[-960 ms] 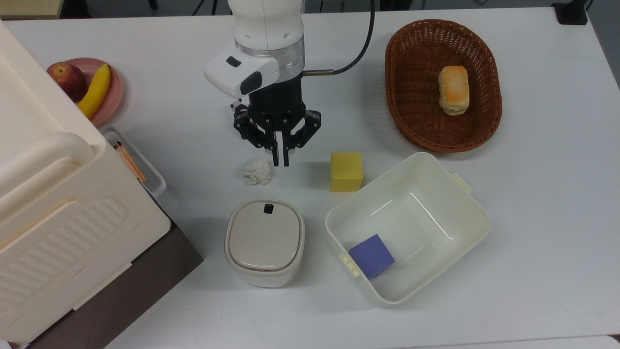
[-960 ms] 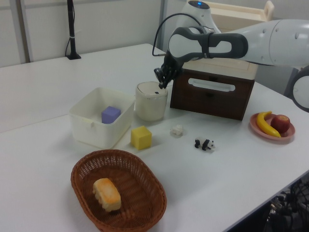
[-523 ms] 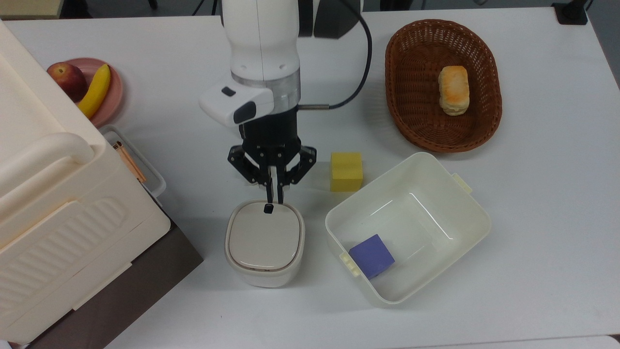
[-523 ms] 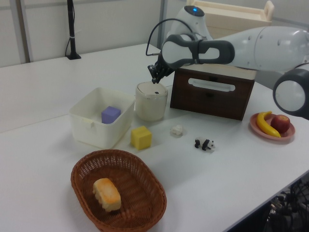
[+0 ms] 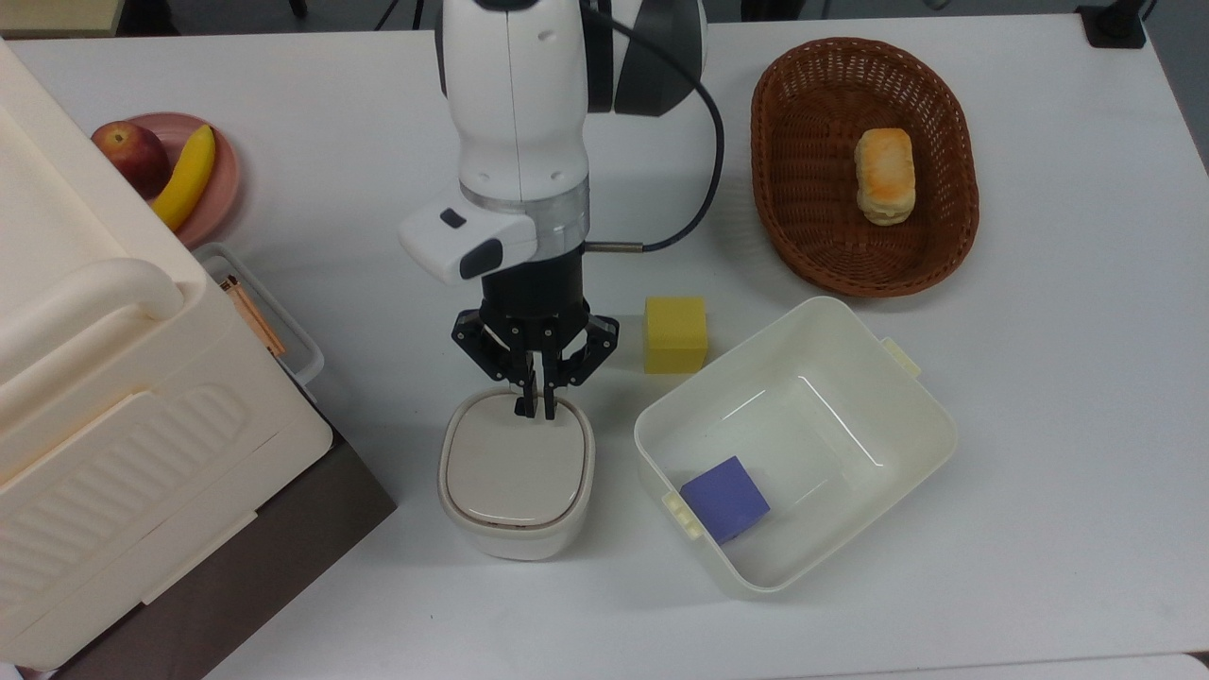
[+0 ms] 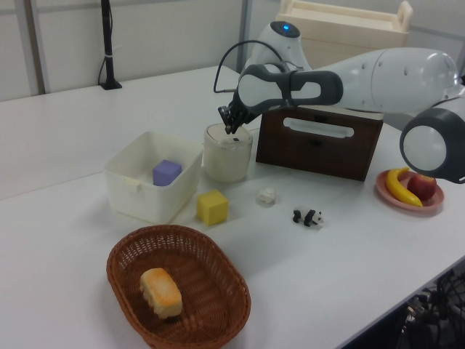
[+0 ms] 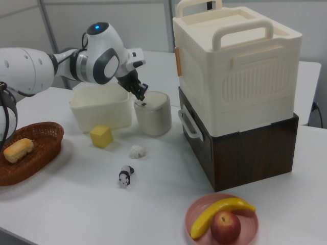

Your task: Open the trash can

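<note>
Cream-white plastic, the trash can (image 5: 516,477) stands on the white table (image 5: 1039,378), its flat beige lid lying closed. In the top view it sits between the big cream box with a handle (image 5: 104,397) on the top view's left and the lidless white tub (image 5: 907,397) on the top view's right, apart from both. The gripper (image 5: 535,408) slants down at the lid's far edge, where the small black button is, and its jaws are drawn together with barely a slit between the tips; the tips cover the button in the top view. In the left view the gripper (image 6: 229,129) meets the top of the trash can (image 6: 227,156), and in the right view the gripper (image 7: 141,95) is likewise at the lid of the can (image 7: 153,115).

A purple cube (image 5: 725,497) lies in the tub. A yellow block (image 5: 675,333) stands just beyond the tub, near the gripper. The wicker basket (image 5: 803,227) holds a bread roll (image 5: 885,176). A pink plate (image 5: 222,179) carries an apple (image 5: 130,154) and a banana (image 5: 187,177).
</note>
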Controlling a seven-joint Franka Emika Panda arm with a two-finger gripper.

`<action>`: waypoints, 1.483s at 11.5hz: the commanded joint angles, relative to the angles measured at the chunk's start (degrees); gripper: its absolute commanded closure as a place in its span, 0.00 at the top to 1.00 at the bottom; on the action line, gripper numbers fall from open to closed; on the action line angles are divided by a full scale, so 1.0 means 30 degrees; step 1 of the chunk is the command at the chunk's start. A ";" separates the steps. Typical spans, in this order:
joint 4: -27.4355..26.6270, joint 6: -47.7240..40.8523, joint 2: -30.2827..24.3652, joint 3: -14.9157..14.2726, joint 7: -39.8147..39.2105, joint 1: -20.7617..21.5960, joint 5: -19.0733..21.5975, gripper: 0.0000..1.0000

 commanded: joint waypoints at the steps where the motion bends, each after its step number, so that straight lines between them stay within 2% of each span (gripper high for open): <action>1: 0.0112 0.0158 0.0689 -0.0162 0.0290 -0.0093 0.0001 0.15; 4: -0.0356 0.0100 0.0954 -0.0162 0.0201 -0.0154 0.0029 0.15; 6: -0.0358 -0.0744 -0.0123 -0.0162 0.0230 -0.0125 0.0205 0.14; 11: -0.0329 -0.6683 -0.2616 -0.0132 -0.1052 -0.0505 0.0323 0.15; 12: -0.0358 -0.8321 -0.3055 -0.0132 -0.1668 -0.0534 0.0323 0.22; 13: -0.0358 -1.0020 -0.3379 -0.0190 -0.2341 -0.0535 0.0352 0.36; 14: -0.0358 -1.1371 -0.3672 -0.0220 -0.2986 -0.0738 0.0410 0.56; 15: -0.0358 -1.2313 -0.4052 -0.0191 -0.2905 -0.0798 0.0353 0.98; 17: -0.0388 -1.2673 -0.4495 -0.0220 -0.3110 -0.1147 0.0294 1.00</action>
